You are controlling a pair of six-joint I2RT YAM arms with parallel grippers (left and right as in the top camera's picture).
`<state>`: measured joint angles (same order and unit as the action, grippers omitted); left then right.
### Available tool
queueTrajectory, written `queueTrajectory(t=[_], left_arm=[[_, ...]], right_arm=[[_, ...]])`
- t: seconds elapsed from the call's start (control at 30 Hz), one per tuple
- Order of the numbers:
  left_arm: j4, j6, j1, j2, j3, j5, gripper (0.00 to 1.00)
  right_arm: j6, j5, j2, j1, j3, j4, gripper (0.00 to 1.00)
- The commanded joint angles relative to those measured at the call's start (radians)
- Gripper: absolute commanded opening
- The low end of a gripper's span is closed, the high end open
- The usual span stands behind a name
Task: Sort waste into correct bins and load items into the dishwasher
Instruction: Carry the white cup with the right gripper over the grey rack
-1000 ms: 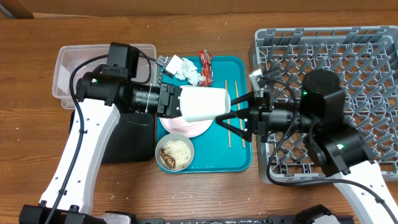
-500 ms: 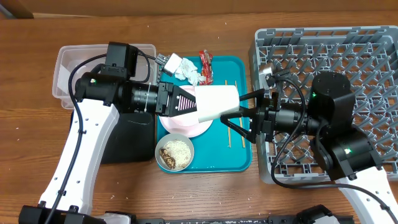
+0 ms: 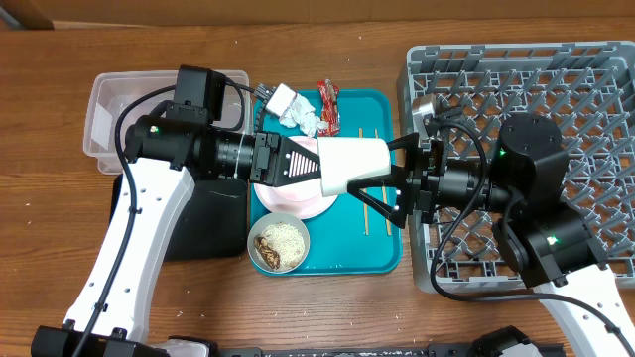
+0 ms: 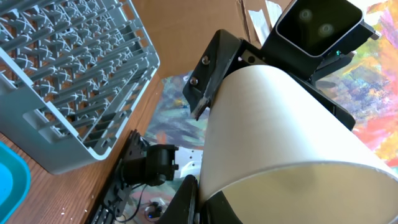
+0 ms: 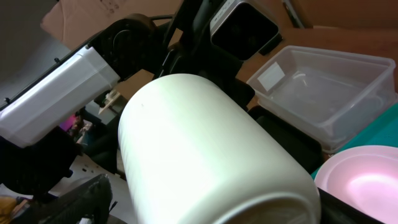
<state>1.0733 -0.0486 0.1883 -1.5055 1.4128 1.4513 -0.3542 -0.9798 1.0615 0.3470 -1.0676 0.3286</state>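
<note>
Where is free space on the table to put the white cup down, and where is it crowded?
Bare wood lies along the far edge beyond the clear tub and teal tray, and along the near edge in front of the tray. The grey dish rack has open cells. The tray is crowded: plate, rice bowl, chopsticks, tissue, wrapper.

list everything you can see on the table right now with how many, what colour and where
Cup: 1, white, in the air between both grippers
Plate: 1, pink, on teal tray
Bowl: 1, holds rice scraps, tray's front left
Tissue: 1, white, tray's back left
Wrapper: 1, red, tray's back edge
Chopsticks: 2, wooden, tray's right
Teal tray: 1, centre
Tub: 1, clear, left
Black tray: 1, left
Rack: 1, grey, right
Left gripper: at the cup
Right gripper: at the cup
</note>
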Motion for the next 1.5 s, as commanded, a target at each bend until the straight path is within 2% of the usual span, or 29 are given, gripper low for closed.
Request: queueTrajectory(t=[0.0, 0.13, 0.2, 0.23, 0.3, 0.4, 0.43, 0.47, 0.57, 0.73, 0.83, 1.0, 1.13, 1.33, 1.47], left_arm=[[-0.004, 0.027, 0.004, -0.002, -0.002, 0.012, 0.04], [-0.004, 0.026, 0.004, -0.002, -0.002, -0.003, 0.04], [-0.004, 0.018, 0.004, -0.002, -0.002, -0.025, 0.04], [-0.003, 0.010, 0.004, -0.002, -0.002, -0.043, 0.11], [0.000, -0.016, 0.004, -0.002, -0.002, -0.093, 0.43], [0.004, -0.045, 0.000, -0.002, -0.002, -0.175, 0.55], [0.004, -0.053, -0.001, -0.002, -0.002, -0.190, 0.63], [0.004, -0.064, -0.001, -0.002, -0.002, -0.204, 0.75], [0.005, -0.068, -0.013, -0.002, -0.002, -0.234, 0.92], [0.050, -0.071, -0.044, -0.002, -0.002, -0.325, 0.93], [0.060, -0.071, -0.043, -0.002, -0.002, -0.371, 0.92], [0.059, -0.071, -0.042, -0.002, -0.002, -0.425, 0.91], [0.055, -0.071, -0.042, -0.002, -0.002, -0.459, 0.90], [0.060, -0.071, -0.042, -0.002, -0.002, -0.467, 0.90], [0.082, -0.067, -0.042, -0.002, -0.002, -0.469, 0.90]], right_arm=[[0.006, -0.028, 0.006, 0.014, -0.027, -0.022, 0.84], [0.005, -0.062, 0.006, 0.014, -0.027, -0.040, 0.68], [0.006, -0.062, 0.006, 0.014, -0.027, -0.040, 0.68], [0.006, -0.061, 0.006, 0.014, -0.027, -0.040, 0.67], [0.006, -0.061, -0.001, 0.014, -0.027, -0.040, 0.66], [0.006, -0.058, -0.024, 0.002, -0.027, -0.034, 0.63], [0.006, -0.047, -0.037, -0.005, -0.027, -0.023, 0.63], [0.006, -0.029, -0.048, -0.012, -0.027, -0.006, 0.63], [0.006, 0.137, -0.113, -0.048, -0.027, 0.129, 0.61], [-0.049, 0.526, -0.228, -0.109, -0.034, 0.450, 0.61], [-0.135, 0.794, -0.267, -0.120, -0.040, 0.713, 0.61], [-0.258, 1.009, -0.226, -0.120, -0.039, 0.999, 0.61], [-0.276, 1.032, -0.140, -0.120, -0.038, 1.042, 0.62], [-0.275, 1.095, 0.054, -0.120, -0.038, 0.963, 0.62], [-0.275, 1.044, 0.200, -0.114, -0.038, 0.983, 0.65]])
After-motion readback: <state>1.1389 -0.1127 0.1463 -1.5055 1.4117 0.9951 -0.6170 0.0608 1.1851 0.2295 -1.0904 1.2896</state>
